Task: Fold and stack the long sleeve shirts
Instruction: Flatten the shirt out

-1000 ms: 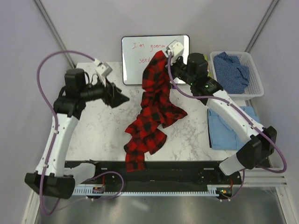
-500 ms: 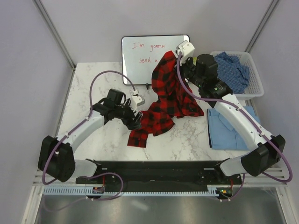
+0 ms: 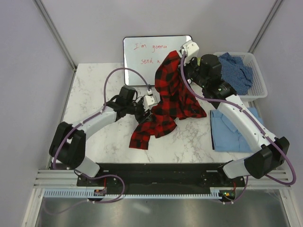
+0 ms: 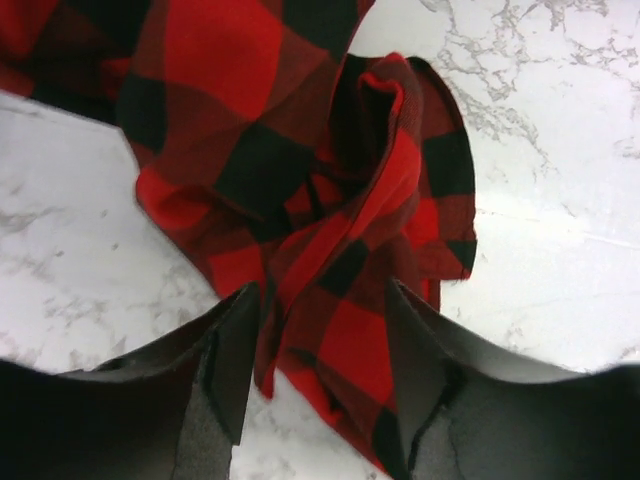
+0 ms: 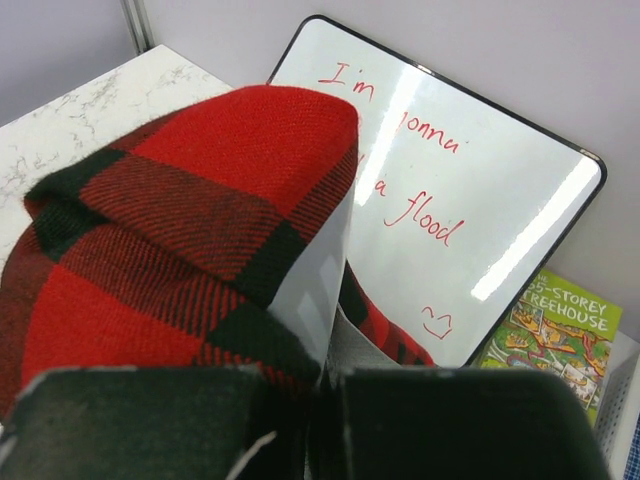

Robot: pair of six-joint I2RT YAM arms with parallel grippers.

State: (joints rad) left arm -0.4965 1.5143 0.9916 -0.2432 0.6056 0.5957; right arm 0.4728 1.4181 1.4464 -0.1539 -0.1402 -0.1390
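jaws of the left gripper, newly swung in, stand apart astride a fold of the checked flannel; right gripper, clamped shut, holds its top raised for spreading.

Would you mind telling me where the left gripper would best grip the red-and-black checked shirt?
Probably the bunched fold low on the checked shirt, approached from the left arm's side, low over the table. The right gripper holds the top end raised, so that fold drapes loose, and it lies between the left gripper's open fingers.
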